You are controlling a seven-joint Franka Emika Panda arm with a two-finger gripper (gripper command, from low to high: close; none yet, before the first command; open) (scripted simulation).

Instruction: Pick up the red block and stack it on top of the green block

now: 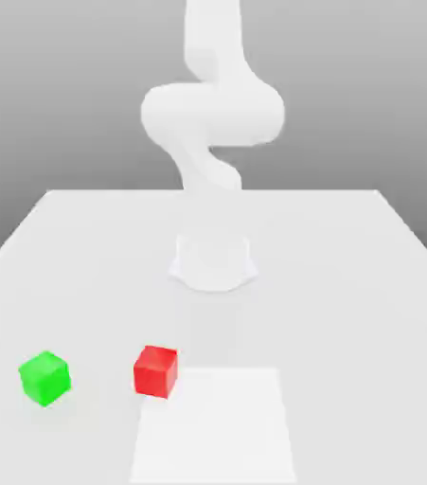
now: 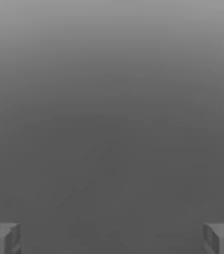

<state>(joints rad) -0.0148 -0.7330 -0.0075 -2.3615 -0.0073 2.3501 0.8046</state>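
Observation:
The red block (image 1: 155,370) rests on the white table near its front edge, a little to the exterior view's left of centre. Further to the exterior view's left, a short gap away, sits the green block (image 1: 44,378), also flat on the table. Nothing lies on top of either block. In the hand view my gripper (image 2: 112,239) is open, its two grey fingertips (image 2: 2,239) standing far apart with nothing between them. Beyond them is plain grey background.
The arm's round base (image 1: 213,261) stands mid-table behind the blocks, and the arm (image 1: 212,114) curves up from it out of the picture. A paler rectangular patch (image 1: 215,426) lies on the table (image 1: 368,284) just beside the red block at the front.

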